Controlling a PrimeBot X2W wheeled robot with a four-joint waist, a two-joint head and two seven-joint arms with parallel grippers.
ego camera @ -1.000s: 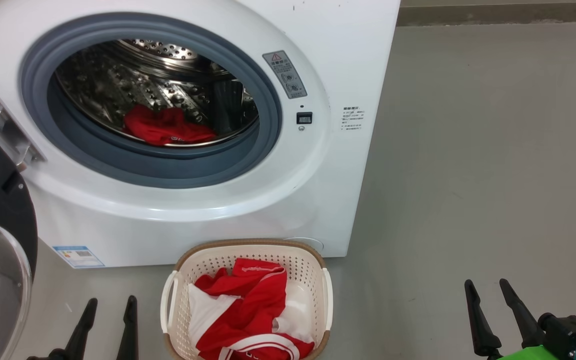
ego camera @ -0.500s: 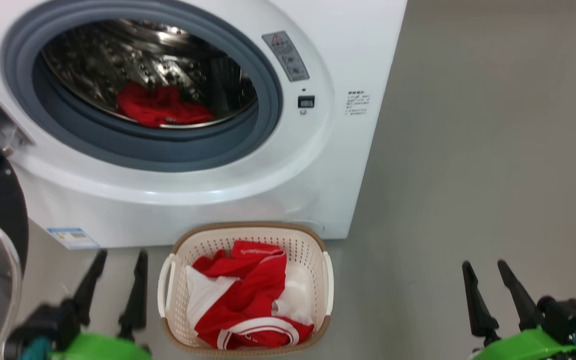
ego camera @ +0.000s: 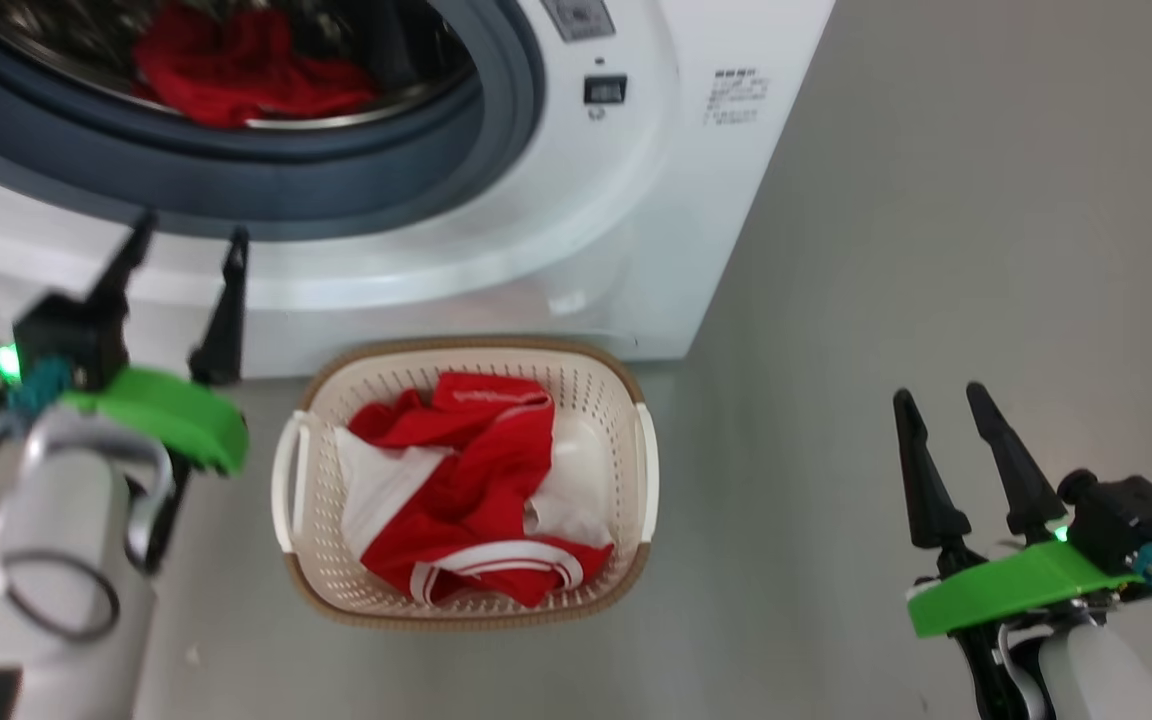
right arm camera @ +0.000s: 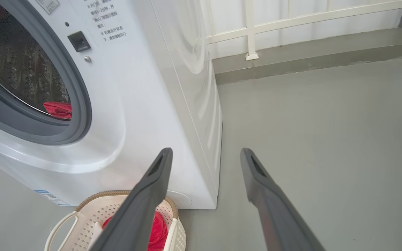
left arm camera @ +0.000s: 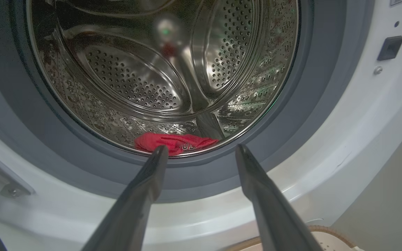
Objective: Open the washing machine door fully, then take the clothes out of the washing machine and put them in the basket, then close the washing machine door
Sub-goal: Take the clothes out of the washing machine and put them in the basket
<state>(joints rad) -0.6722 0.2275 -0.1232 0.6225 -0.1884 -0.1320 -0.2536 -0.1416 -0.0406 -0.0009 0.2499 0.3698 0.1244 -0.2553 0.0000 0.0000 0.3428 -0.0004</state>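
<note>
Your L gripper (left arm camera: 201, 150), jaws wide & empty, faces the drum (left arm camera: 134, 76); red clothes (left arm camera: 175, 143) lie at its front bottom. Go in low over the gasket (left arm camera: 201, 176), pinch deep. R gripper (ego camera: 939, 397) idle, jaws apart.

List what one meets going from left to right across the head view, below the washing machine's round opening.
left hand, open → basket holding red and white clothes → bare grey floor → right hand, open
</note>
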